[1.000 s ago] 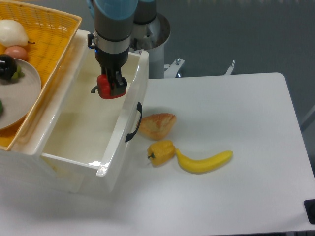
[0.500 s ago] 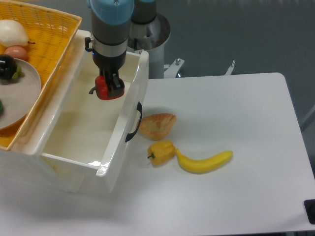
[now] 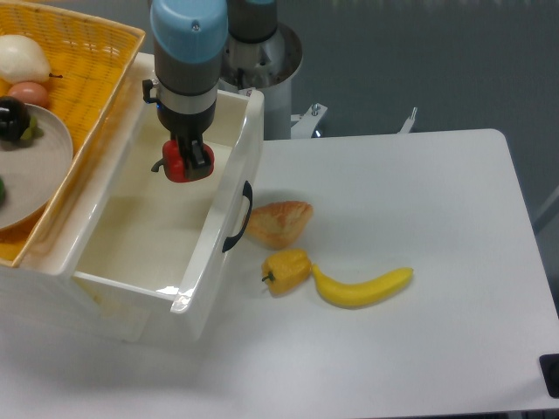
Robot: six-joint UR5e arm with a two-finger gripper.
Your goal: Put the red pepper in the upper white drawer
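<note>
Red pepper [image 3: 185, 163] was clamped in the gripper [image 3: 187, 159], hanging over the inside of the upper white drawer [image 3: 229, 188], near its back. Step in hand: placing. Next move prob. needs lowering, then opening fingers to drop it.

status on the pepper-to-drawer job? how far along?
Done: the red pepper is picked up, and the upper white drawer stands pulled open. In hand: the gripper holds the pepper over the drawer's open interior, clear of its floor. Left: lower, release and retreat. The yellow pepper, banana and bread lie on the table.
</note>
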